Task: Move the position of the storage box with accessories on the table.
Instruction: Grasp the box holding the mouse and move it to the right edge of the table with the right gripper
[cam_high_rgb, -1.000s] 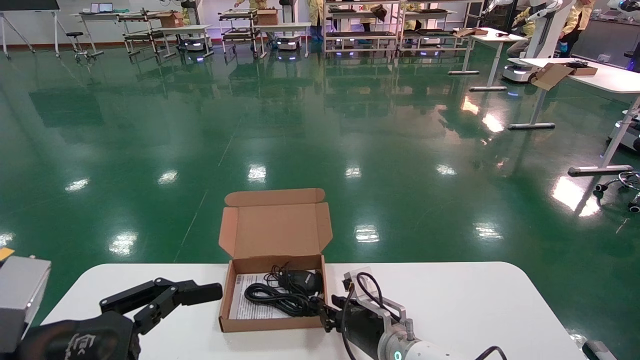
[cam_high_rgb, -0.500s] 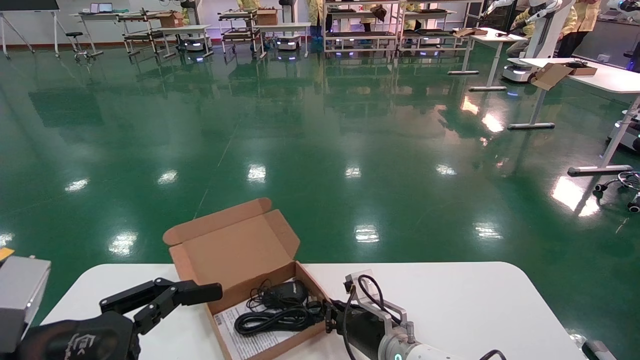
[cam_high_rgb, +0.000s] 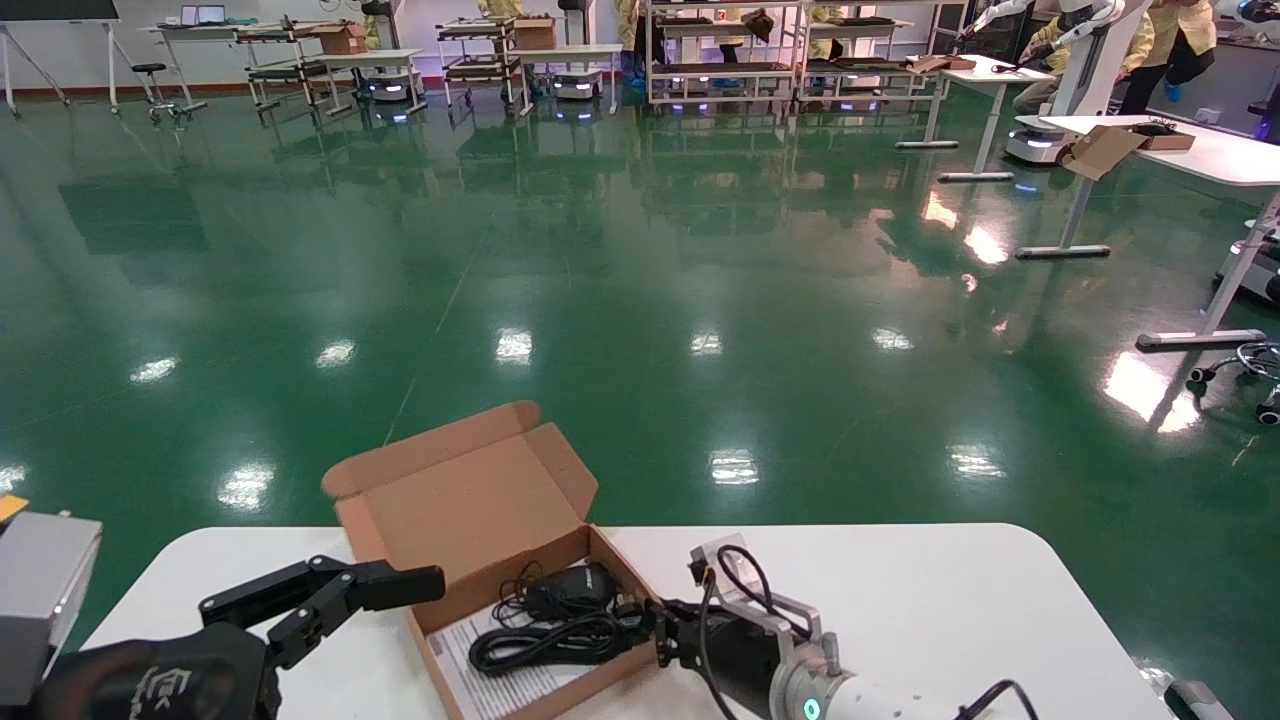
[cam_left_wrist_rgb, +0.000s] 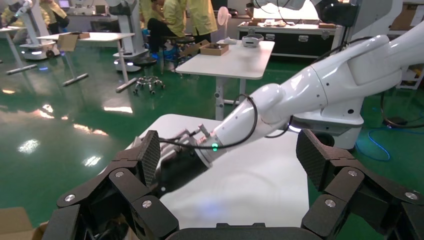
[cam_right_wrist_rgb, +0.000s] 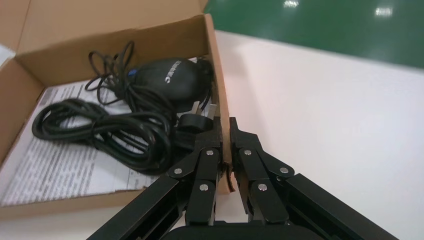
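My right arm: reaches in low from the near right of the table (cam_high_rgb: 900, 590), forearm angled toward the middle, cables looping over the wrist.
My right gripper (cam_right_wrist_rgb: 224, 131): pinches the right-hand side wall of the storage box (cam_high_rgb: 520, 560), one finger inside the box and one outside, both pressed against the cardboard.
My left arm: sits at the near left corner, not touching anything.
My left gripper (cam_high_rgb: 400, 582): spread wide, as the left wrist view shows; it is held high above the table, clear of the box.
Box position: on the near middle of the table, between my two grippers, resting flat.
Box heading: turned askew to the table edge; its long axis runs from near left to far right, and the open lid stands up at the far left side, leaning back over the table's far edge.
Contents: a black power adapter lies by the right-hand wall, its coiled cable (cam_right_wrist_rgb: 107, 131) bunched in front of it on the white paper sheet (cam_right_wrist_rgb: 55, 170).
Cut off: the box's near corner leaves the head view at the bottom.
Hard to read: the print on the sheet is too small.
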